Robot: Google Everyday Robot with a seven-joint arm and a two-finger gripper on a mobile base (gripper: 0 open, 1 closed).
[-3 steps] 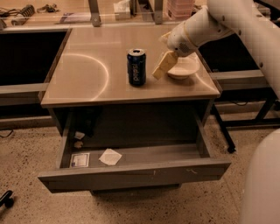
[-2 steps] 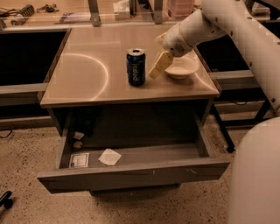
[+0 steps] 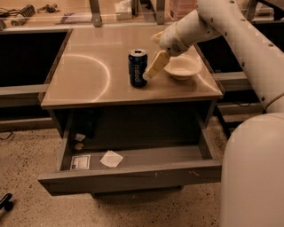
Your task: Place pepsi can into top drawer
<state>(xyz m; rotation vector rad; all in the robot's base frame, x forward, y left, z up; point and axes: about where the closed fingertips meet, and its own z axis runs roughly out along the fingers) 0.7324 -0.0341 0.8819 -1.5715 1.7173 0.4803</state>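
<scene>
The pepsi can (image 3: 137, 68), dark blue with a silver top, stands upright on the tan table top (image 3: 88, 71), near its middle. My gripper (image 3: 150, 57) reaches in from the right and is open. One pale finger (image 3: 155, 65) slants down against the can's right side, and the other shows higher up behind it. The can is not gripped. Below the table top, the grey top drawer (image 3: 133, 176) is pulled out and open. A white paper scrap (image 3: 111, 158) and a label (image 3: 80, 162) lie inside it.
A white bowl (image 3: 183, 67) sits on the table just right of the can, under my arm. My white arm and base (image 3: 253, 168) fill the right side. Dark cabinets flank the table. Clutter lies along the back counter (image 3: 44, 11). The floor is speckled.
My gripper has moved left, from over the bowl to the can's right side. The can and drawer have not moved.
</scene>
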